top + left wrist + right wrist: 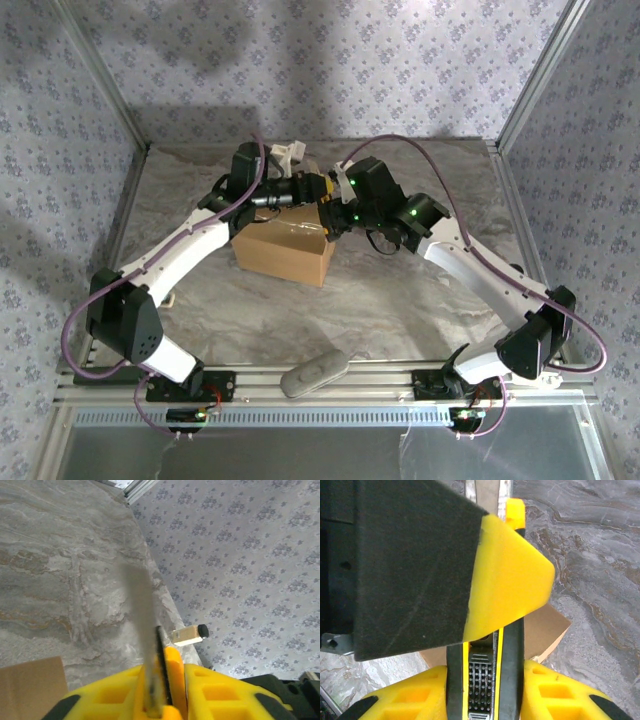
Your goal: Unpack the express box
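Looks like a hand-over in mid-air, just above the box [285, 255]. Clamped between the jaws of the right gripper [485, 702]: the ribbed handle of a yellow-and-black knife [510, 645]. Pinched further forward by the left gripper [161, 705], jaws narrow around the nose of that same knife, with a grey blade [141, 620] jutting out past the fingertips, blurred. Directly beneath both sets of jaws, resting on the table [420, 310]: the box, flaps seemingly down, a cardboard corner peeking out below each pair of fingers. Beyond the blade tip, well apart: a small beige bottle [189, 634] with a black cap. To do this step well: hold one grip firm before loosening the other, never both slack together. Point the blade down and away from the opposite fingers. Then line up along the top seam, cut shallow, and spare the contents.
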Action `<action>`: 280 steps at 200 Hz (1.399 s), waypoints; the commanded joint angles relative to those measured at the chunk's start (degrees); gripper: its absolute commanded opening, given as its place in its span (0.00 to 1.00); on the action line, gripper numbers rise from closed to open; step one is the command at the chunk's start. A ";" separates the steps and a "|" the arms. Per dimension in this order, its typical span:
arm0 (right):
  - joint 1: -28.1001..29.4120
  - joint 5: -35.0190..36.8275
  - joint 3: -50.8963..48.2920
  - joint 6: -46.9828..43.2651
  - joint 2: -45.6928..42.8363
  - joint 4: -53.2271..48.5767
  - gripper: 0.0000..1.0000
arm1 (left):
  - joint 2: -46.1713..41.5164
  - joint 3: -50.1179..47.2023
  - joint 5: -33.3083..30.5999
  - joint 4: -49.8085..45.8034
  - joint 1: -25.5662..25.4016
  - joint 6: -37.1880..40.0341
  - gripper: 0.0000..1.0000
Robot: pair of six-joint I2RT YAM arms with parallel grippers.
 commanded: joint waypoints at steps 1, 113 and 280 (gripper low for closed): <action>0.59 -0.25 2.21 -0.88 0.11 2.24 0.33 | 0.86 2.01 0.44 1.03 -0.45 0.44 0.13; -2.21 -4.03 -6.17 2.95 -3.04 9.50 0.72 | 0.33 1.31 -6.72 1.55 -0.22 -5.77 0.00; -3.94 -1.94 -11.89 5.59 -4.98 16.22 0.74 | -2.90 0.96 -21.14 -1.17 -2.15 -17.81 0.00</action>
